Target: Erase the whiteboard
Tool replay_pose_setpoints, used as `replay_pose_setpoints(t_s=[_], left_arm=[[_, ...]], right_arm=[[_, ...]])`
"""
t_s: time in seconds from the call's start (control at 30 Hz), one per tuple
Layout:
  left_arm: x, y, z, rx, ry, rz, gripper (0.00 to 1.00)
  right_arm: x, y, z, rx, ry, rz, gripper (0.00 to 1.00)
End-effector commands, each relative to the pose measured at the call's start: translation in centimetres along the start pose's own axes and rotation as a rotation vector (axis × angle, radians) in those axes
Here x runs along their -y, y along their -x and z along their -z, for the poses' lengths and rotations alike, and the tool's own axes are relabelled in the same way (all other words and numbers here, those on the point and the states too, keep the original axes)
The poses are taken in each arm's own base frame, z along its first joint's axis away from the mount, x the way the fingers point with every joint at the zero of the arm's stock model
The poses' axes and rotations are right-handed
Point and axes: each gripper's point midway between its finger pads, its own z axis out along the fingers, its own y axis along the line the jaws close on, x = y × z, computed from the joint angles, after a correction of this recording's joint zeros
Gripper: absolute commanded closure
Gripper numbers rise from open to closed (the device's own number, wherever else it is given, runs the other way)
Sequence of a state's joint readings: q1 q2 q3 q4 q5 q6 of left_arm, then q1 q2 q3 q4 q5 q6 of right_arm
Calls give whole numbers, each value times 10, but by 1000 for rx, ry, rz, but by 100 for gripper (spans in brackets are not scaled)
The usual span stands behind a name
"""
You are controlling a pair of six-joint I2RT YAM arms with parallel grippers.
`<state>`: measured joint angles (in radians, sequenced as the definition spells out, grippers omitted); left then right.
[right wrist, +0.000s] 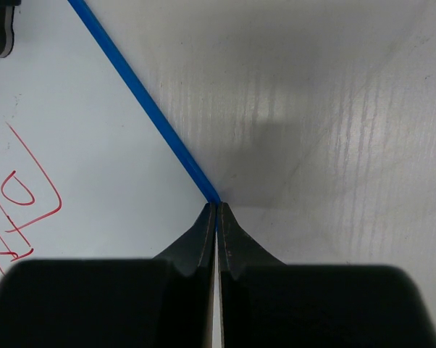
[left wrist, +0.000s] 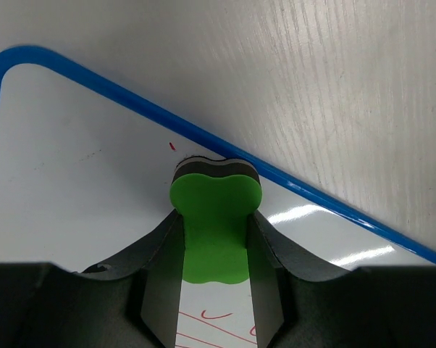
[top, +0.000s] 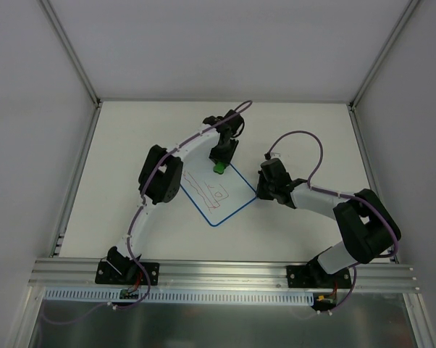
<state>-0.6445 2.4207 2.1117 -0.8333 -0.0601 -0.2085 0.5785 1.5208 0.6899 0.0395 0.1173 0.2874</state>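
The whiteboard (top: 229, 201) lies flat and turned like a diamond in the middle of the table, white with a blue border. Red scribbles (top: 207, 190) cover its left half. My left gripper (top: 219, 164) is shut on a green eraser (top: 219, 168) and holds it down on the board near its far corner. In the left wrist view the eraser (left wrist: 214, 217) sits between the fingers (left wrist: 160, 283), close to the blue border (left wrist: 116, 94). My right gripper (top: 259, 192) is shut, its tips on the board's right edge (right wrist: 149, 109). Its own view shows red scribbles (right wrist: 15, 203).
The white table (top: 305, 138) is closed in by grey walls and metal posts. An aluminium rail (top: 225, 272) runs along the near edge with both arm bases on it. Purple cables (top: 305, 138) loop above the arms.
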Motion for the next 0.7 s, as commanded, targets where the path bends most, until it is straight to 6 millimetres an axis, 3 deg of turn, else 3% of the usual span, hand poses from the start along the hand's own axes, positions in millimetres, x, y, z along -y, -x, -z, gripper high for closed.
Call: replay_pose_setpoints(t_s=[0.0, 0.3, 0.5, 0.67], left_arm=[[5, -45, -35, -175, -35, 1, 100], [-87, -40, -28, -200, 27, 230, 100], [-93, -35, -28, -190, 40, 186, 100], [-75, -40, -35, -204, 45, 93, 100]], right_arm=[[24, -35, 3, -113, -83, 31, 100], [25, -33, 6, -105, -84, 32, 100], [24, -33, 6, -109, -84, 32, 100], [25, -35, 6, -113, -86, 33, 100]])
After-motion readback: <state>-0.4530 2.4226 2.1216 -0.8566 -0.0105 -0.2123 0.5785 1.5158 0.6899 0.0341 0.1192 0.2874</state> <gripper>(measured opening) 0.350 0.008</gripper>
